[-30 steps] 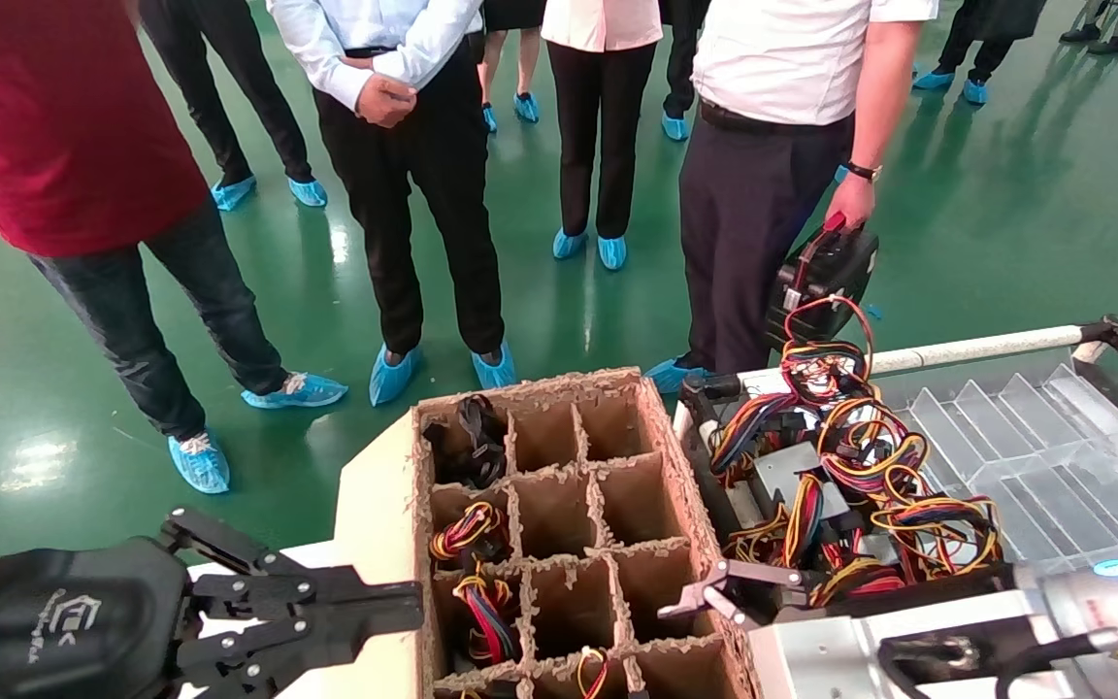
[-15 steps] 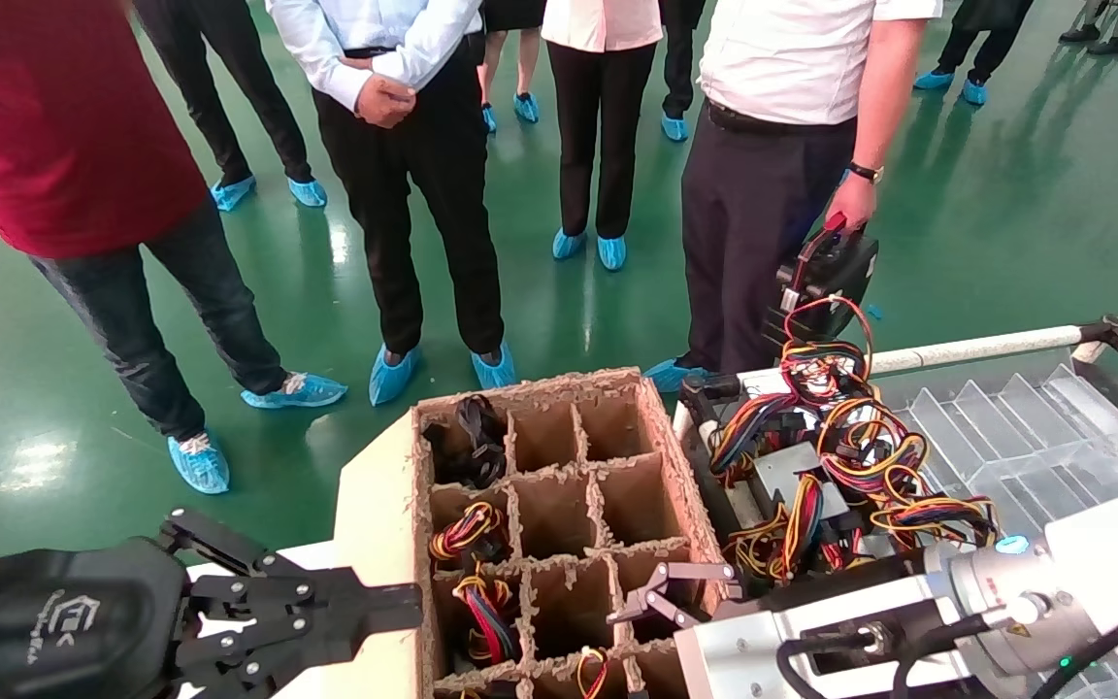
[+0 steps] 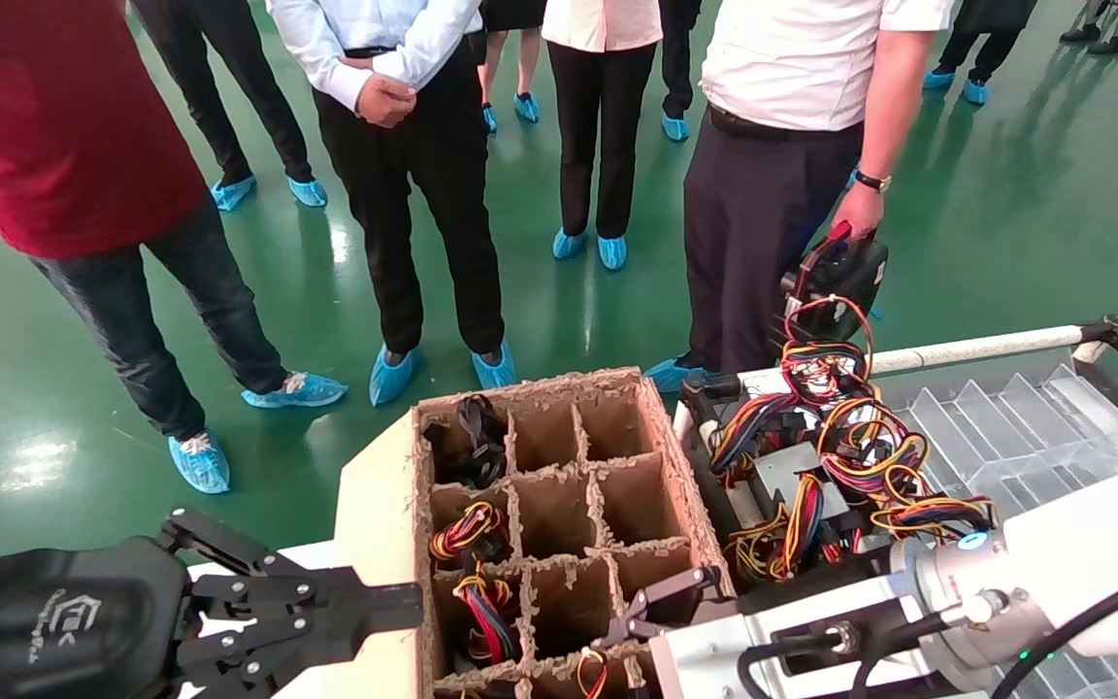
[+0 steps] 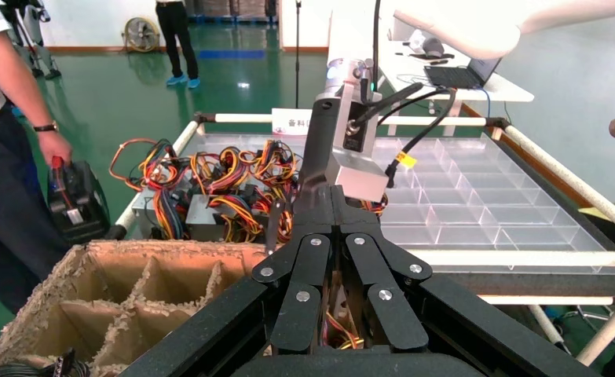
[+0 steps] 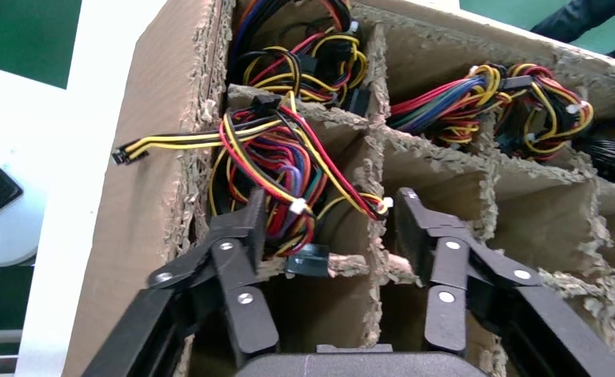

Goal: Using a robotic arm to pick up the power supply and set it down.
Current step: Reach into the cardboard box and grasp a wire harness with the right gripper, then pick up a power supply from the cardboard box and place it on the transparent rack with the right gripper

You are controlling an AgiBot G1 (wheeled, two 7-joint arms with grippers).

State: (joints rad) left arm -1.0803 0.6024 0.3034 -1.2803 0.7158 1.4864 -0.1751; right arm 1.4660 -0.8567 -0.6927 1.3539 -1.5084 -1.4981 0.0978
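Note:
Several power supplies (image 3: pixel 792 471), grey boxes with tangled coloured wires, lie in a bin on the right; the left wrist view shows them too (image 4: pixel 202 216). The silver-grey right robotic arm (image 3: pixel 908 602) reaches left over a divided cardboard box (image 3: pixel 530 388). Its right gripper (image 3: pixel 641 612) hangs open and empty above the near cells. In the right wrist view this gripper (image 5: pixel 331 224) straddles a cardboard divider (image 5: pixel 375 165), one finger beside a wire bundle (image 5: pixel 272 157). My left gripper (image 3: pixel 413 610) is parked shut at the box's left side, seen shut (image 4: pixel 333 196) in its own view.
Several people stand on the green floor beyond the box. One man holds a black case by its handle, just past the bin. A clear divided tray (image 3: pixel 1035 427) framed by white pipes fills the right. Some box cells hold wire bundles (image 3: pixel 467 529).
The right arm has swung left from the edge of the power-supply bin to above the cardboard box's near cells, its gripper still open and empty. The left arm has not moved.

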